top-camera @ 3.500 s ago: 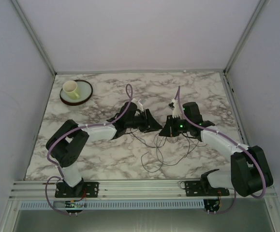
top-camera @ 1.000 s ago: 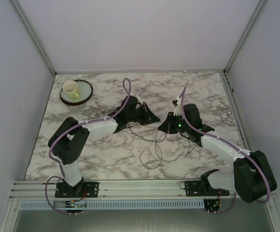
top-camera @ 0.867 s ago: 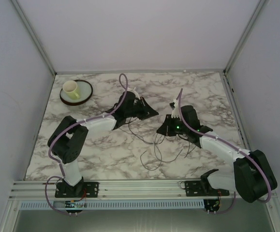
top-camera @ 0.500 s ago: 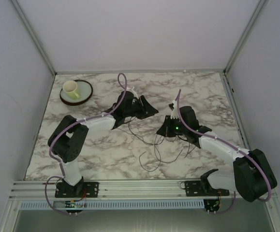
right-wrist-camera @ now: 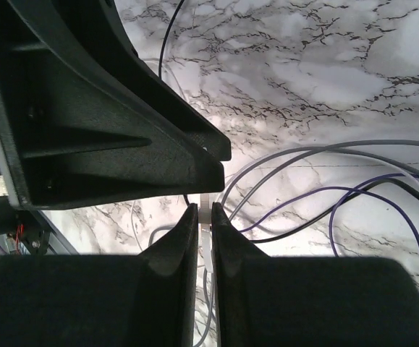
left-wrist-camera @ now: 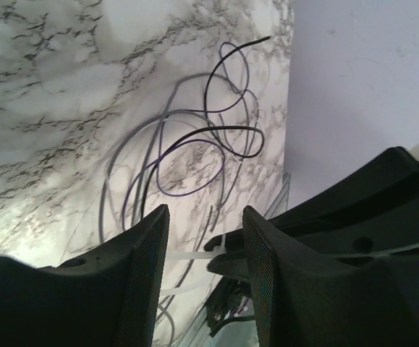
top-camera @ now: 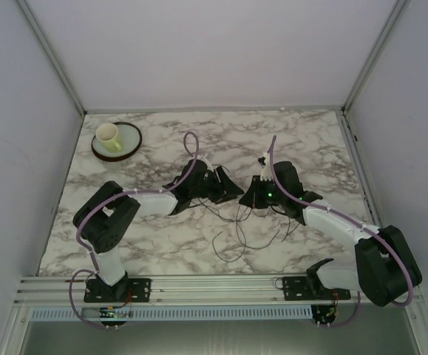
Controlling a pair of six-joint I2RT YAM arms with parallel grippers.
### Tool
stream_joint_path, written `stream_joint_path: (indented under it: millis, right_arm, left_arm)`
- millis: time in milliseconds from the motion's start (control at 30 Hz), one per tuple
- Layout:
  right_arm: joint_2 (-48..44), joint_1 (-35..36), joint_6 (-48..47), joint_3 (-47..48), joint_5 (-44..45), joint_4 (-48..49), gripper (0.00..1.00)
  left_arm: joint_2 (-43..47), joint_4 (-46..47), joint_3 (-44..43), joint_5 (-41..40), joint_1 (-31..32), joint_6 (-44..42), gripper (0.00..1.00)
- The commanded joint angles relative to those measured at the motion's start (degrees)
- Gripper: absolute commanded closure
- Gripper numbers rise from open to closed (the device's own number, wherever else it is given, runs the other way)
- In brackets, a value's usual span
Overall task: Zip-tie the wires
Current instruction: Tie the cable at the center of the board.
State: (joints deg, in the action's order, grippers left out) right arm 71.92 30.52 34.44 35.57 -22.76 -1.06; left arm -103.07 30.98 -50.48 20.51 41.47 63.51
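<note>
The wires [top-camera: 237, 235] lie in loose dark loops on the marble table, just in front of both grippers. My right gripper [top-camera: 251, 200] is shut on a white zip tie [right-wrist-camera: 204, 202], pinched upright between its fingers [right-wrist-camera: 204, 213]. My left gripper [top-camera: 235, 194] faces it closely and stands open. In the left wrist view the zip tie's strip [left-wrist-camera: 191, 259] crosses the gap between the open left fingers [left-wrist-camera: 205, 217] without being pinched, and the right gripper's tips [left-wrist-camera: 220, 254] sit in that gap. Wire loops [left-wrist-camera: 223, 127] spread beyond, and grey, purple and black strands [right-wrist-camera: 318, 150] pass beside the right fingers.
A pale yellow cup [top-camera: 109, 135] stands on a round plate [top-camera: 130, 145] at the back left corner. White walls and metal posts enclose the table. A rail [top-camera: 221, 285] with both arm bases runs along the near edge.
My left gripper has opened a little wider and has moved down closer to the right gripper. The right gripper stays shut on the tie, barely moved.
</note>
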Motion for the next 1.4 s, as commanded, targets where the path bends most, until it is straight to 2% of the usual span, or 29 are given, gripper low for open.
stream_joint_path:
  millis: [0, 167, 467, 767, 933, 1033, 1367]
  right_arm:
    - [0.5, 0.7, 0.8, 2.2, 0.6, 0.8, 1.0]
    - [0.4, 0.7, 1.5, 1.9, 0.8, 2.0, 1.0]
    - [1.1, 0.7, 2.1, 1.9, 1.6, 2.7, 1.0]
    - [1.2, 0.7, 3.7, 1.7, 3.5, 2.8, 1.0]
    - [0.8, 0.7, 4.4, 1.8, 4.5, 2.8, 1.0]
    - [0.3, 0.6, 4.4, 1.6, 5.0, 2.7, 1.0]
    - [-0.2, 0.8, 3.7, 0.5, 3.5, 1.4, 1.0]
  left_arm:
    - [2.1, 5.5, -0.4, -0.8, 0.3, 2.1, 0.53]
    - [2.2, 4.3, -0.8, -1.5, 1.3, 2.0, 0.55]
    - [0.6, 6.4, 0.4, -2.4, 4.4, 4.9, 0.67]
    - [0.4, 5.5, -0.3, -2.9, 5.3, 4.7, 0.86]
    - [0.4, 3.4, -0.8, -3.3, 5.3, 3.2, 0.91]
    - [0.3, 1.8, -0.9, -3.8, 5.3, 2.0, 0.99]
    - [0.9, -3.2, -1.6, -7.3, 3.7, -3.4, 1.0]
